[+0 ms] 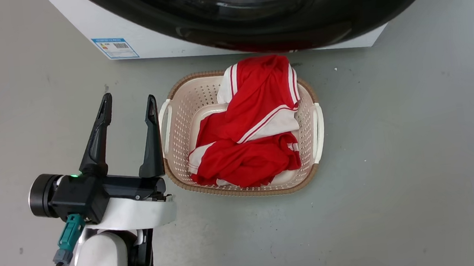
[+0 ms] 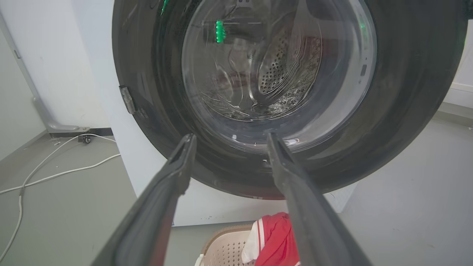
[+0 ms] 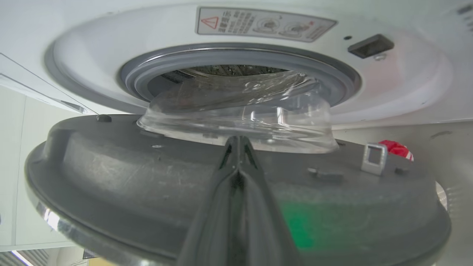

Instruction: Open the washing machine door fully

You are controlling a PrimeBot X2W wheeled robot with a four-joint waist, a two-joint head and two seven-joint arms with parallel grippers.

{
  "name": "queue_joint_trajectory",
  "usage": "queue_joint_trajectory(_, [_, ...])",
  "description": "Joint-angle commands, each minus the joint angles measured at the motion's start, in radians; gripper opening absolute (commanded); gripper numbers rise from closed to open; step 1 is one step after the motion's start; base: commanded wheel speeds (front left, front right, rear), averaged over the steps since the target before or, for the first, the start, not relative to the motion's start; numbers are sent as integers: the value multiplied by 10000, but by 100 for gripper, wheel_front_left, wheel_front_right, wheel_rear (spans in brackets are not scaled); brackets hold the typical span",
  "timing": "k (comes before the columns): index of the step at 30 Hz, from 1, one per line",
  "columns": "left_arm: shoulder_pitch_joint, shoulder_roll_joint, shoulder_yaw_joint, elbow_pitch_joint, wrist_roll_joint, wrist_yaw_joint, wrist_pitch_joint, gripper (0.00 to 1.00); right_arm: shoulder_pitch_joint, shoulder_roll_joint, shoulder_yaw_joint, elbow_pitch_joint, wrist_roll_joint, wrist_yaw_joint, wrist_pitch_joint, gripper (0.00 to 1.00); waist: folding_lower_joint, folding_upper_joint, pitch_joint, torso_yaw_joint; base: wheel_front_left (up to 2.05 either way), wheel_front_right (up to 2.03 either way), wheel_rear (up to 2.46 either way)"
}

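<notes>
Door [image 3: 111,166] opening is under way but, by my judgement, not finished. Start at your right gripper [image 3: 238,142]: its fingers are pressed together with nothing between them. The tips sit at the door's grey inner face, right at the foot of the glass bowl [image 3: 236,118]. Whether they touch it, you cannot tell from the right wrist view.

Past the bowl you see the grey gasket [image 3: 236,55] and the dark drum mouth, with a gap between door and machine front. The latch hook [image 3: 373,159] stands free on the inner face, so unlatching is done and the door hangs ajar.

Your left gripper [image 1: 128,98] is spread wide and holds nothing. It sits well above the floor [image 1: 398,178], just beside the basket [image 1: 166,122] of red clothes [image 1: 257,118]. It points at the door's outer black rim without reaching it.

In the head view the rim juts out over the floor, above the basket's far edge.

What is left, as I read it, is the main swing: the door is angled only partway off the front, so you need to carry it round until it stands wide.
</notes>
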Motion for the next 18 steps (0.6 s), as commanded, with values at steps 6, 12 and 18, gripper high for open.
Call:
queue_joint_trajectory(6, [53, -11, 39, 86, -48, -9, -22, 100, 837, 123, 40, -496, 338, -3, 986, 0, 0, 0, -297, -110, 0, 0, 0])
queue_joint_trajectory(12, [333, -15, 32, 262, 6, 47, -22, 100, 1938, 203, 65, -1319, 672, -3, 1510, 0, 0, 0, -907, -216, 0, 0, 0])
queue_joint_trajectory(18, [761, -17, 18, 468, 71, 120, -22, 100, 3444, 380, 242, -2352, 997, -2, 1796, 0, 0, 0, -1768, -333, 0, 0, 0])
